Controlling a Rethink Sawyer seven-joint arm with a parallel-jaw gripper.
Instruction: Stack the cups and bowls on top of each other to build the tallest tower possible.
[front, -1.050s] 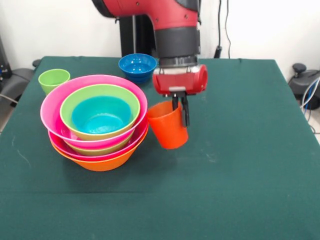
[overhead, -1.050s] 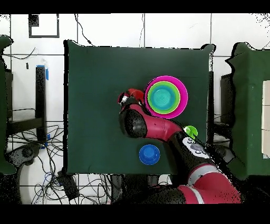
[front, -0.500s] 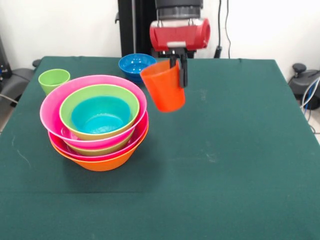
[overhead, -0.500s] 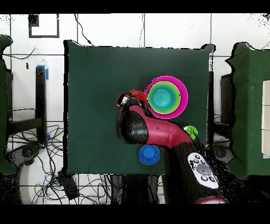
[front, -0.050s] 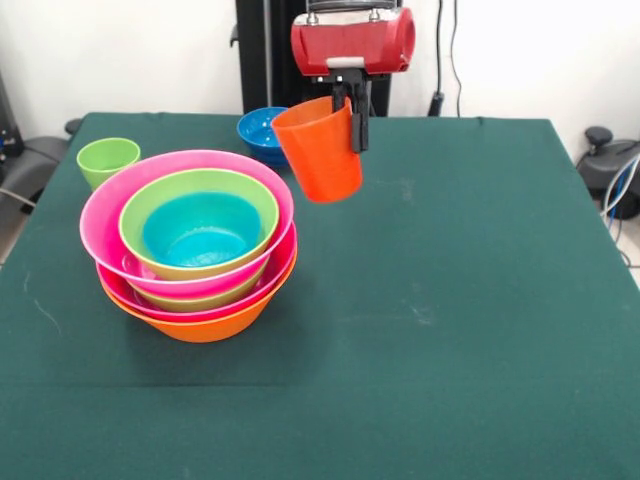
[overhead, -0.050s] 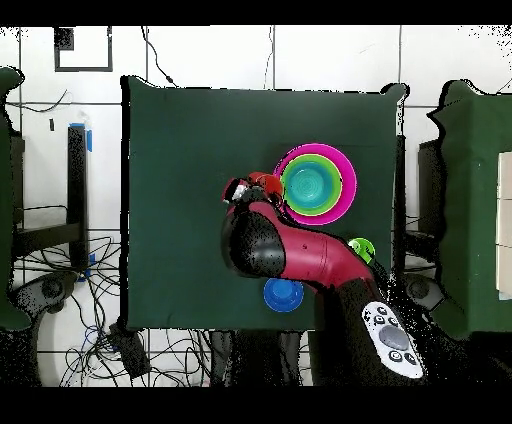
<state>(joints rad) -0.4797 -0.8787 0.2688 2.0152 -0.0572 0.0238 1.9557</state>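
My gripper (front, -0.050s: 351, 122) is shut on the rim of the orange-red cup (front, -0.050s: 320, 155), which hangs tilted in the air to the right of the tower and above its top. The tower (front, -0.050s: 110, 205) is a nested pile of bowls: orange bowl (front, -0.050s: 205, 324) lowest, then pink and green ones, with a light blue bowl (front, -0.050s: 200, 232) innermost. A light green cup (front, -0.050s: 107, 158) stands upright behind the pile on the left. Seen from overhead, the orange-red cup (overhead, -0.050s: 265, 183) sits just beside the tower (overhead, -0.050s: 345, 182), with the gripper (overhead, -0.050s: 250, 187) at the arm's end.
A small dark blue bowl (front, -0.050s: 257, 132) rests on the green table (front, -0.050s: 470, 300) behind the held cup; overhead it shows as the blue bowl (overhead, -0.050s: 283, 294) near the arm, with the green cup (overhead, -0.050s: 361, 247) to one side.
The gripper has lifted the orange-red cup from low beside the pile to well above the table. It also shifted slightly toward the tower. The pile, green cup and blue bowl have not moved.
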